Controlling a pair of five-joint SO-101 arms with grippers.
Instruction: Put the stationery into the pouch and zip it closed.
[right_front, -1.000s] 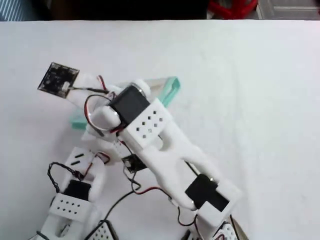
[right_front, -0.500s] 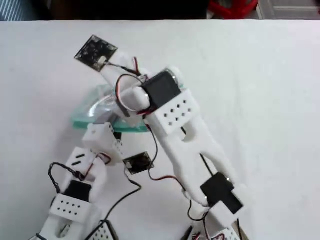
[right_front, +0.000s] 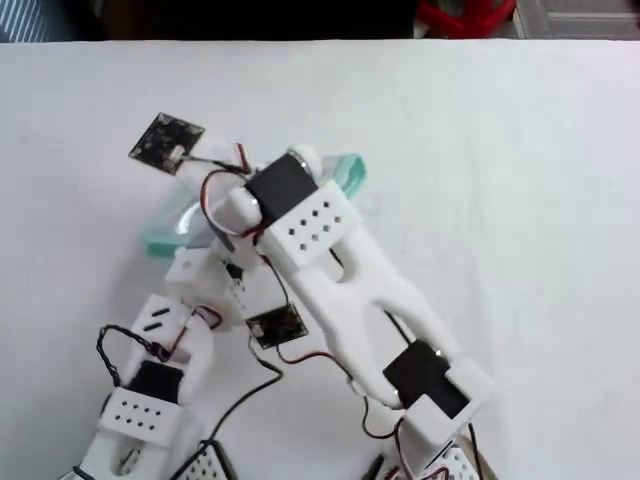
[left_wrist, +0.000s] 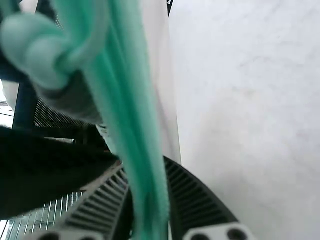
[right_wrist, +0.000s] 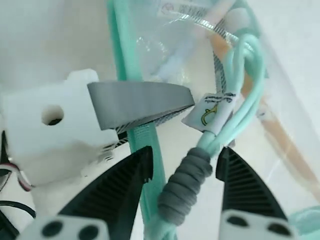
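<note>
High view: the pouch (right_front: 158, 238), clear plastic with mint-green trim, is lying on the white worktop (right_front: 520, 150), mostly buried under the two arms. The right arm (right_front: 340, 280) comes in from the near right corner and slants across over it. The left arm (right_front: 150, 360) comes up from the near left, with its tip at the pouch's near edge. One green corner of the pouch pokes out on the far side of the right arm's wrist.

Left wrist view: the left claw (left_wrist: 150, 210) is clamped tight on the pouch's green edge band, which runs straight down between the two ribbed pads. Plain white worktop off to one side.

Right wrist view: the right claw (right_wrist: 186, 150) has its jaws parted, one on each side of the grey-wrapped zip pull (right_wrist: 182, 192), which hangs on a looped green cord. There's a bit of daylight on both sides, so it's straddling the pull, not squeezing it. A small white tag (right_wrist: 212, 112) sits on the cord just past the pull. The left claw's grey finger is right there too, pinching the green zipper strip. You can make out the stationery (right_wrist: 277, 125) through the clear wall, inside the pouch.
</note>
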